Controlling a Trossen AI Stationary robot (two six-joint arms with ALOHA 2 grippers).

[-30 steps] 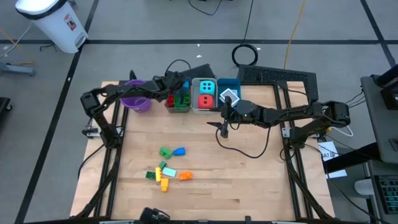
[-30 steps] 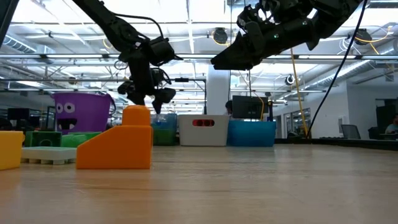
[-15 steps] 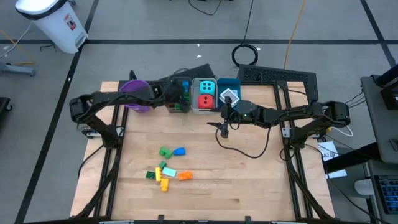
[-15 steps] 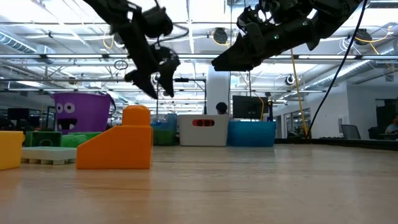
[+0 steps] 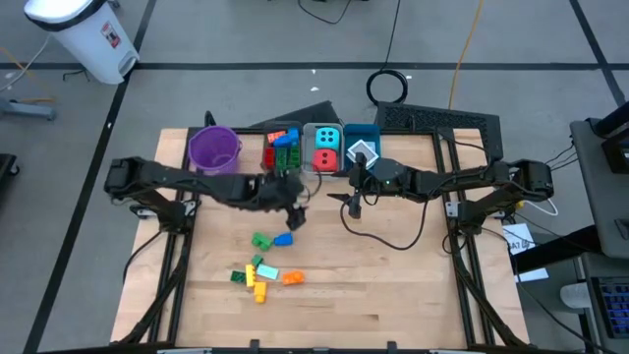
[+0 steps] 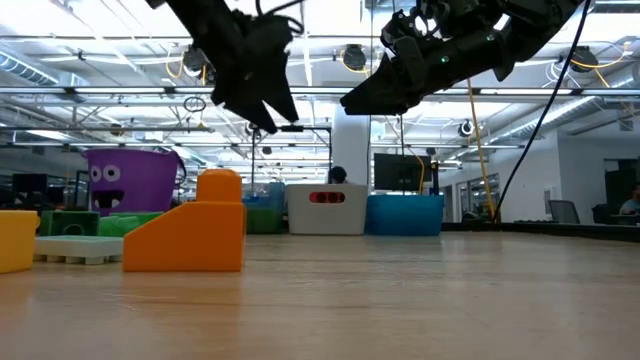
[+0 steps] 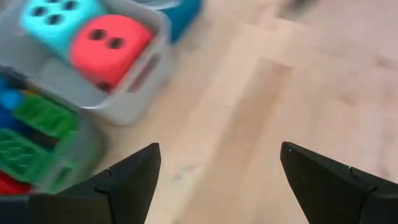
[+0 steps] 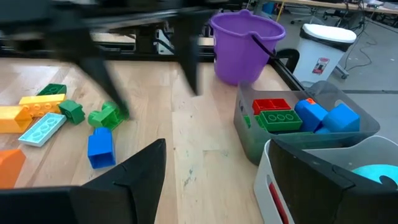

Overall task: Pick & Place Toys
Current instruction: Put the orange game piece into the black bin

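We see bricks (image 5: 284,149) and dice (image 5: 325,148) already binned; loose bricks (image 5: 263,267) remain. Our left gripper (image 5: 292,207) hovers spread, empty; right gripper (image 5: 354,205) waits, spread.

Left claw (image 5: 292,202) high above bare table, bins (image 5: 319,150) behind.

You have the purple plastic bucket (image 5: 214,149) at the table's far edge, three rectangular bins (image 5: 320,149) to its right, loose plastic bricks (image 5: 263,270) apparently clustered toward the near edge.
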